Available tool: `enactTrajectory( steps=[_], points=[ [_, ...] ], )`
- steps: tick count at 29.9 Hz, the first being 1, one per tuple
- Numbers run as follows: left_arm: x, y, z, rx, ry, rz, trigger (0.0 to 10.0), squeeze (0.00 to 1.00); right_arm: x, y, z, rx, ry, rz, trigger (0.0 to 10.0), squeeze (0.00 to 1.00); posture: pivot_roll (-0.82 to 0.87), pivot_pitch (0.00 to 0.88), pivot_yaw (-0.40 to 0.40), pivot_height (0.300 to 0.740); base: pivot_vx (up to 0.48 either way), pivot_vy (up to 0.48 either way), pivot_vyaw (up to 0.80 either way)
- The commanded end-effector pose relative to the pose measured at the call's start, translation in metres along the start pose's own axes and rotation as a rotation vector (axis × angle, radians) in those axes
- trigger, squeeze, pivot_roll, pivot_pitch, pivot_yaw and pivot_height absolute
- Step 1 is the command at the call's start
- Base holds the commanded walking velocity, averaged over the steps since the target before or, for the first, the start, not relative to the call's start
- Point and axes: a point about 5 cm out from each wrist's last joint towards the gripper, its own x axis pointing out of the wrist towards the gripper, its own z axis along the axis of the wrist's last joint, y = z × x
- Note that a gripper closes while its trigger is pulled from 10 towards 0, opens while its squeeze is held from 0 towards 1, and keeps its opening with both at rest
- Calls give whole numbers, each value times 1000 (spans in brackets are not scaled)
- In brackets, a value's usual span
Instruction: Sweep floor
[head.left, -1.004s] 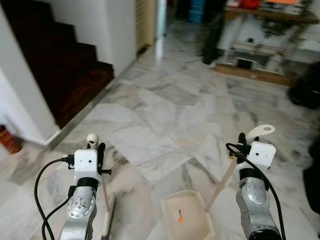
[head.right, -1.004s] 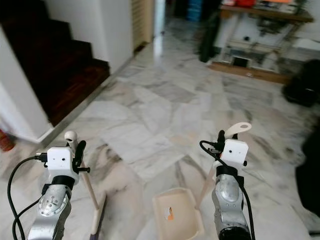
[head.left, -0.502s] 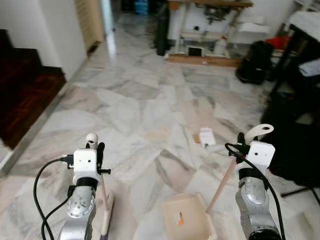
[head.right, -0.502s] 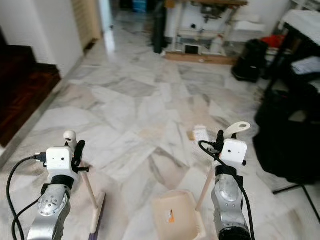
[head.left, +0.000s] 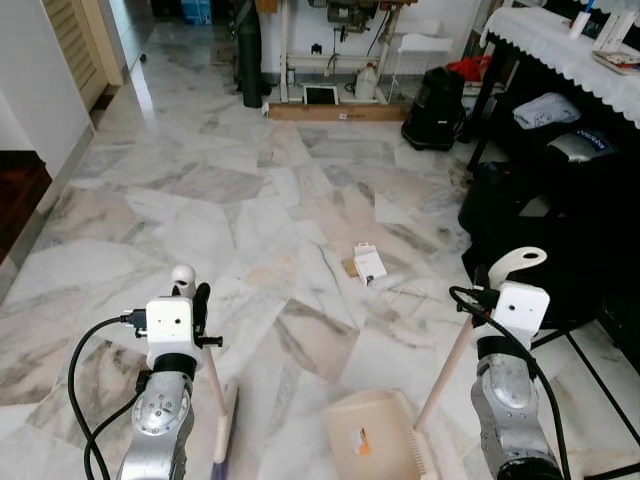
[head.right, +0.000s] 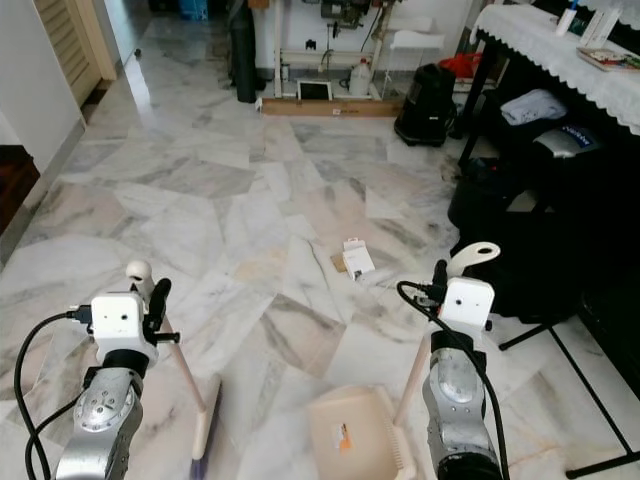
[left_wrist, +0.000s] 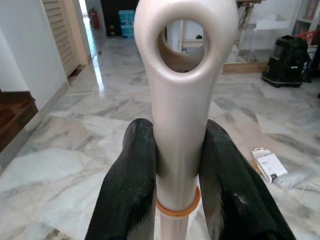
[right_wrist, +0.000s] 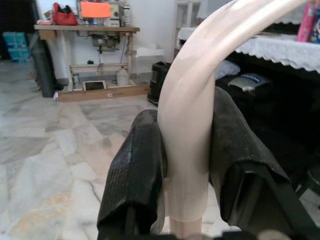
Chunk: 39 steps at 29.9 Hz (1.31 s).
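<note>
Broom (head.left: 213, 400) in left gripper (left_wrist: 177, 165), dustpan (head.left: 375, 440) in right gripper (right_wrist: 185, 160).

you are looking down at a marble floor (head.left: 200, 200), pale with grey and brownish veins. a small white packet (head.left: 369, 264) and a scrap of brown card (head.left: 350, 267) lie together on it near the middle, and closer to you the cream dustpan (head.left: 372, 440) and the broom head (head.left: 224, 436) rest on the tiles, well apart from that litter.
</note>
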Motion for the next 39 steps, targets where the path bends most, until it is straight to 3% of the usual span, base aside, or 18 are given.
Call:
enactTrajectory(
  steps=[1,14,39],
  points=[
    [3,-3,11,8,-52,-7,10000,0,5,-4,8,4,-40,-16,10000,0,-7,0,-25,740,0,0,-800],
    [3,-3,9,14,-49,-3,10000,0,5,-4,9,2,-40,-14,10000,0,-8,0,-28,740,0,-169,-800],
    [3,-3,9,3,-45,1,10000,0,4,0,8,7,-39,12,10000,0,-9,0,-32,740,10,0,0]
  ],
)
